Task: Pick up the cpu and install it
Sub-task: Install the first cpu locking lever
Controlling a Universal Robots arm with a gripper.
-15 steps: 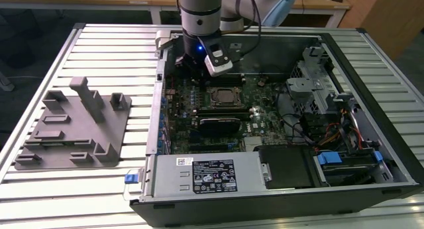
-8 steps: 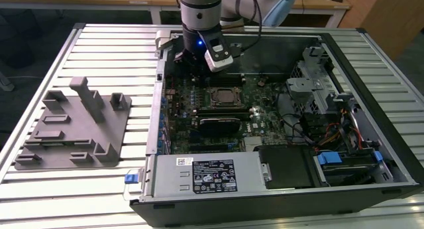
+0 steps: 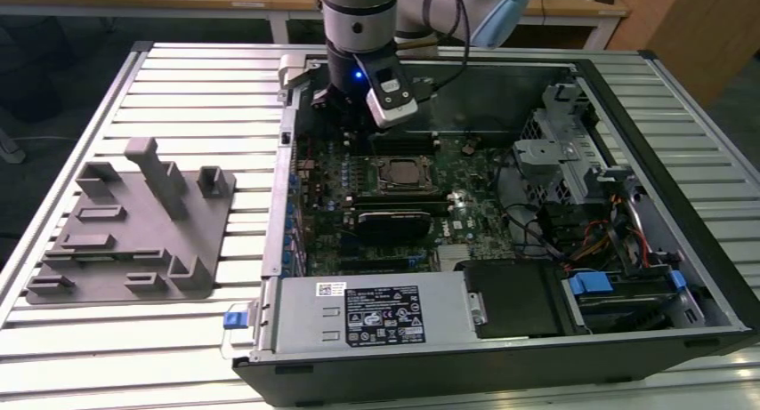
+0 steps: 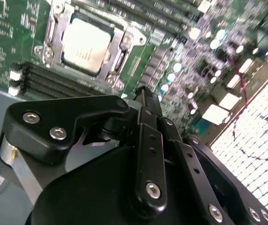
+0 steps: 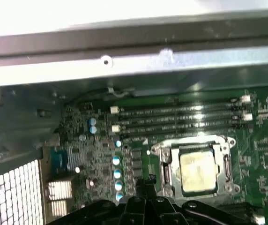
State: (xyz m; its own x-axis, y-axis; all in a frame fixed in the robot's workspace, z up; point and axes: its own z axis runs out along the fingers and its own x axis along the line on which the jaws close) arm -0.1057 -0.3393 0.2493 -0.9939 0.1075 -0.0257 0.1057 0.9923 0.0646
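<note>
The cpu (image 3: pixel 400 172) lies flat in the motherboard socket inside the open computer case, its silver-grey top facing up. Both wrist views show it seated within the metal socket frame (image 4: pixel 52 43), the cpu (image 4: pixel 85 44) bright under the light, and again the cpu (image 5: pixel 197 172) beside the memory slots (image 5: pixel 181 117). My gripper (image 3: pixel 356 127) hangs above the board, just behind the socket toward the case's back wall. Its fingertips (image 4: pixel 142 92) come together in a narrow point with nothing between them; the gripper (image 5: pixel 145 180) sits a short way off the socket's edge.
A grey plastic fixture (image 3: pixel 131 232) with upright blocks lies on the slatted table at the exterior view's left. Inside the case are a power supply (image 3: pixel 368 312), a black cooler (image 3: pixel 392 223), a drive cage (image 3: pixel 570 161) and loose cables (image 3: pixel 594 241). Case walls (image 3: pixel 618 99) surround the board.
</note>
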